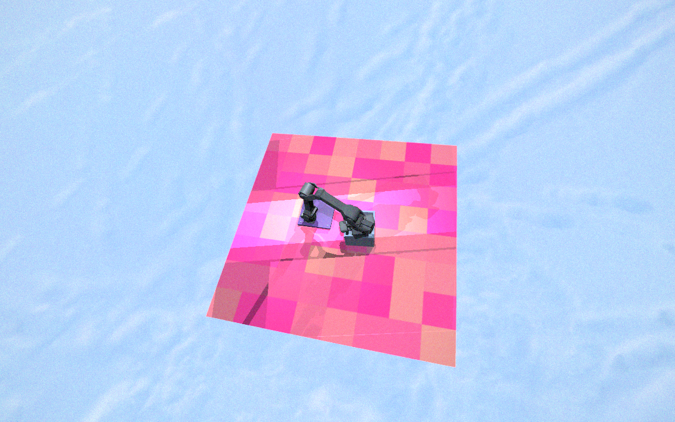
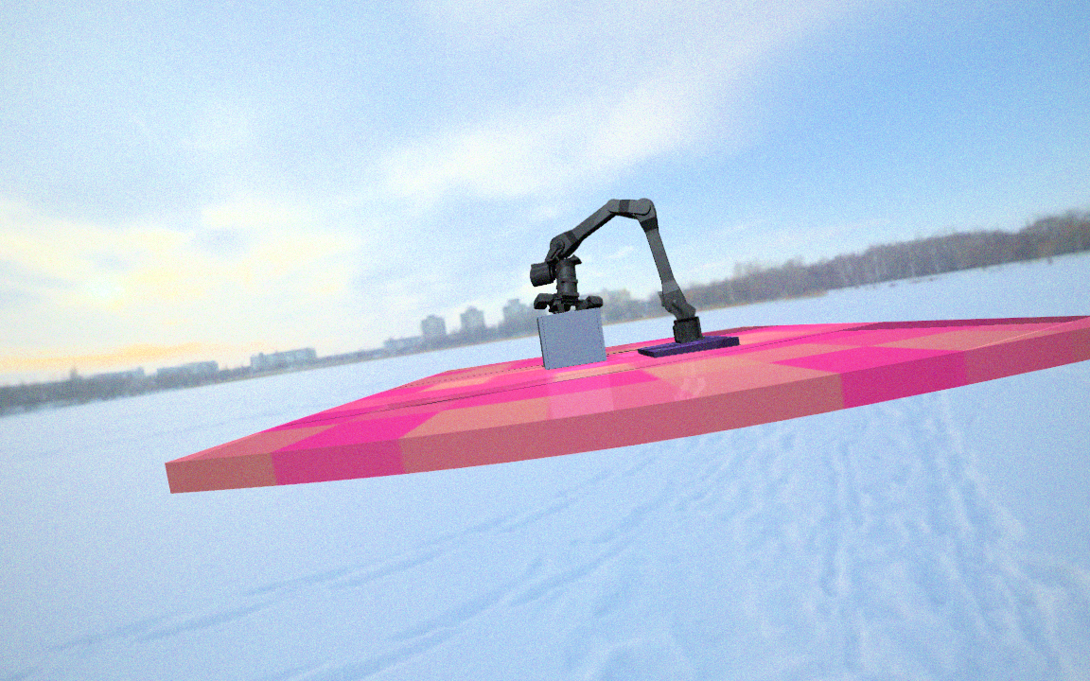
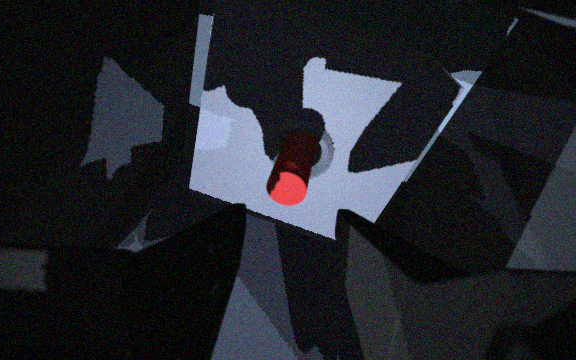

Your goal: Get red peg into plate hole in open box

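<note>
The red peg stands at the hole in the pale plate in the wrist view, its bright end toward the camera and its far end in the dark hole area. How deep it sits is hard to tell. My gripper is open, with a gap between the dark fingertips, and the peg shows beyond them, not gripped. The gripper is down in the grey box, whose walls hide the fingers in the top and exterior views. The peg is hidden in the top and exterior views.
The arm's purple base plate lies beside the box on the pink checkered table. The box walls rise around the fingers. The arm arches over from its base to the box.
</note>
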Robot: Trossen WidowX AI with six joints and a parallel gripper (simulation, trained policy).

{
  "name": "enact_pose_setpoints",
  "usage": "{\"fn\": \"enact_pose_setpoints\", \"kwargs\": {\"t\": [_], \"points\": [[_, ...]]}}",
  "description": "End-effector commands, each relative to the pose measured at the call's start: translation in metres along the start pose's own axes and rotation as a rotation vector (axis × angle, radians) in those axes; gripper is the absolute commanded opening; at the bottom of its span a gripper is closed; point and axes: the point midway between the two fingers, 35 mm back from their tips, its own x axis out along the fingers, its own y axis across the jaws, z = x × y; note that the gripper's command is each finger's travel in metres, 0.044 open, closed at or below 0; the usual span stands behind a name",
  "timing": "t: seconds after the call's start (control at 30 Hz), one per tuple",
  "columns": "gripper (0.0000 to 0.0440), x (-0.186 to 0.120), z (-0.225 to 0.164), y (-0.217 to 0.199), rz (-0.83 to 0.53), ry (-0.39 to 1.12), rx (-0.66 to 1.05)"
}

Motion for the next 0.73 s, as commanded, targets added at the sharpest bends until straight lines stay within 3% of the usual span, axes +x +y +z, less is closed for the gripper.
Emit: {"fn": "enact_pose_setpoints", "kwargs": {"t": [0.0,0.7], "points": [[0.0165,0.011,0.014,0.01,0.025,0.032,-0.039],[0.016,-0.029,0.017,0.05,0.221,0.102,-0.093]]}}
